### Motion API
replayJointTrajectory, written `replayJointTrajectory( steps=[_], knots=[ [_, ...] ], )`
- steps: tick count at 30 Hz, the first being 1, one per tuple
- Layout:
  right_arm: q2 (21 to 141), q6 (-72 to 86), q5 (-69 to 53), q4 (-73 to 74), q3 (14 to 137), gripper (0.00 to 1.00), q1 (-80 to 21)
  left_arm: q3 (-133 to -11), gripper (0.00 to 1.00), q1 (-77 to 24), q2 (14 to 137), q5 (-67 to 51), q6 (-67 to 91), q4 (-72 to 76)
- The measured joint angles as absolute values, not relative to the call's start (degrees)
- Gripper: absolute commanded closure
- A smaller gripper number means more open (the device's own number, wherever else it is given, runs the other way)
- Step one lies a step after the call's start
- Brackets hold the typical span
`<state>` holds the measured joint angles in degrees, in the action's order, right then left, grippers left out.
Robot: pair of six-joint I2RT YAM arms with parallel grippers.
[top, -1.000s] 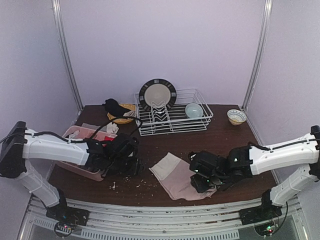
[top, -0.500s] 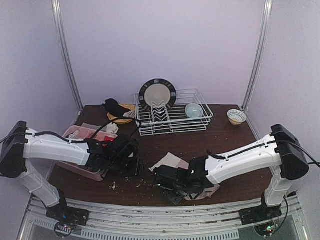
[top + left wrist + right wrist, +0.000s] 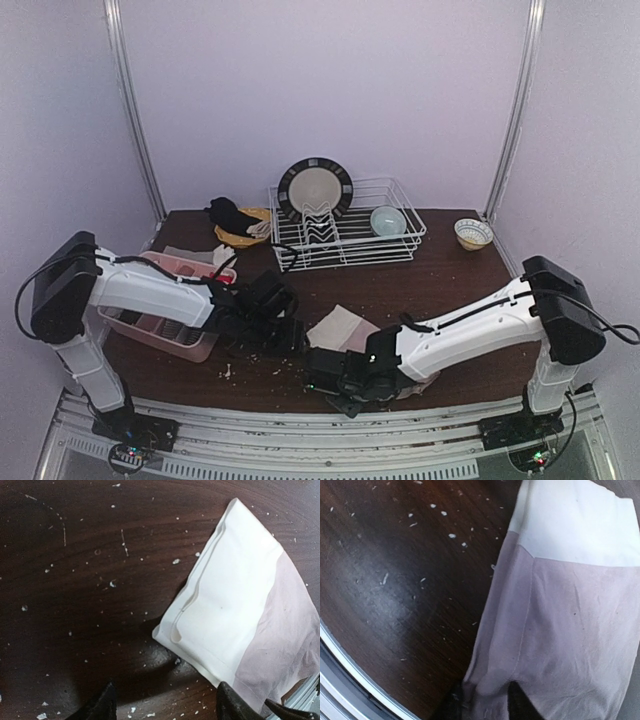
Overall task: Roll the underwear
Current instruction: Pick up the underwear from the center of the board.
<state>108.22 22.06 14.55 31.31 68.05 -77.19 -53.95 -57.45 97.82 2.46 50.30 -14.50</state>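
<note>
Right claw is swinging across to the near corner — the roll is about to start

The left claw (image 3: 167,710) is hovering open and empty over the table (image 3: 440,270), having edged in to just beside the white waistband. The underwear (image 3: 345,332) is lying flat and unrolled at the near middle of the table. The right claw (image 3: 485,702), which was at the cloth's right edge a second ago, is now narrowing astride its near-left corner — fabric is bunching between the fingertips (image 3: 517,700), though I cannot tell whether it is pinched yet.
</note>
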Motion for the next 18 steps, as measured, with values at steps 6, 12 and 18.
replayJointTrajectory(
  steps=[6,12,18],
  knots=[
    [107.7,24.4,15.3,29.4,65.8,1.00,-77.3,-55.2,0.43,-56.8,100.7,1.9,53.0,-13.8],
    [105.8,25.8,15.4,26.6,62.9,1.00,-77.3,-57.8,0.43,-56.3,103.6,1.0,54.6,-12.3],
    [104.8,25.9,15.0,25.6,61.6,1.00,-77.3,-60.0,0.46,-56.3,105.4,0.3,55.5,-11.8]
  ],
)
